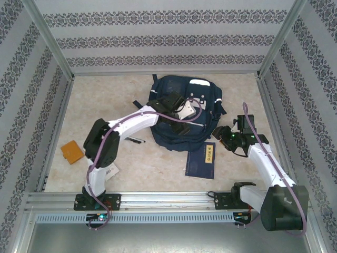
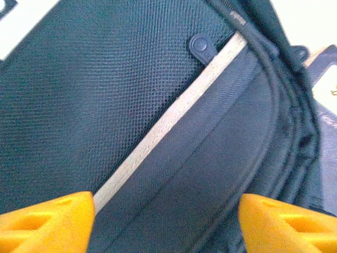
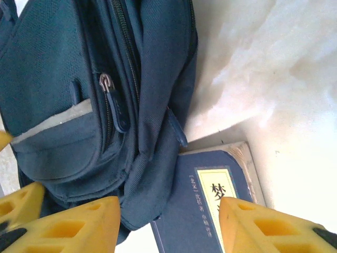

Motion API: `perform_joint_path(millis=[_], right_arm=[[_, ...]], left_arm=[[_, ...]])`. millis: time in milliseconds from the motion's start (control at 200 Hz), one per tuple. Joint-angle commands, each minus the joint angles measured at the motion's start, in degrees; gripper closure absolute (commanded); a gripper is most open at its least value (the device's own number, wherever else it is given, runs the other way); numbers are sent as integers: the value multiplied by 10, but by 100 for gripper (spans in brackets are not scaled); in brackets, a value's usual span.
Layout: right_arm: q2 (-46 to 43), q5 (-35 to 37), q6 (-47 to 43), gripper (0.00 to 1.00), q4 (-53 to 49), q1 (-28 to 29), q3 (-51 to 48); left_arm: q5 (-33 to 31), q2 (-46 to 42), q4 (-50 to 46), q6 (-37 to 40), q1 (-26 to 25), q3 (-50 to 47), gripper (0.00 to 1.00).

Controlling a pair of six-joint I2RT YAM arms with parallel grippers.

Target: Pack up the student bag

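The student bag [image 1: 184, 100] lies flat in the middle of the table, navy with white patches. My left gripper [image 1: 185, 117] hovers over its front. In the left wrist view its yellow fingers [image 2: 47, 224] stand wide apart, and that gripper [image 2: 166, 226] is open above the bag's fabric and white stripe [image 2: 168, 118], with nothing between them. My right gripper [image 1: 222, 134] sits at the bag's lower right corner. It [image 3: 168, 226] is open above the bag's edge [image 3: 142, 174] and a navy book [image 3: 205, 211], holding nothing.
The navy book [image 1: 201, 161] with a yellow label lies just in front of the bag. Two pens [image 1: 135, 139] lie left of the bag. An orange flat object [image 1: 71, 152] sits near the left wall. Patterned walls close in the table on three sides.
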Motion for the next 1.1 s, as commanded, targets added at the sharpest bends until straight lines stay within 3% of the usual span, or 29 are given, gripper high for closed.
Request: perform_joint_path(millis=[0, 120, 275, 625, 655, 744, 834, 859, 894, 994, 1094], right_arm=[[-24, 1, -10, 47, -25, 5, -5], [-29, 4, -18, 47, -32, 4, -5], [-26, 4, -26, 47, -35, 4, 0], [-28, 9, -31, 48, -27, 4, -3], [-28, 8, -31, 48, -27, 4, -4], [-32, -2, -29, 49, -19, 5, -13], [-36, -29, -35, 49, 4, 12, -27], [-38, -31, -39, 50, 8, 18, -29], [-39, -31, -50, 49, 17, 30, -31], [-39, -11, -117, 48, 20, 68, -34], [-35, 23, -166, 47, 27, 71, -37]], left_arm=[[15, 16, -60, 63, -12, 44, 17], [42, 38, -89, 148, -15, 57, 10], [-2, 62, -123, 193, -16, 98, 8], [-147, 90, -23, 293, -49, 69, 10], [-161, 95, -23, 298, -54, 73, 15], [-166, 110, -50, 282, -57, 117, 50], [-139, 109, -82, 272, -57, 153, 71], [-130, 105, -90, 271, -57, 160, 79], [-123, 99, -94, 271, -57, 168, 99], [-131, 73, -67, 263, -57, 168, 100], [-139, 58, -59, 253, -55, 188, 100]])
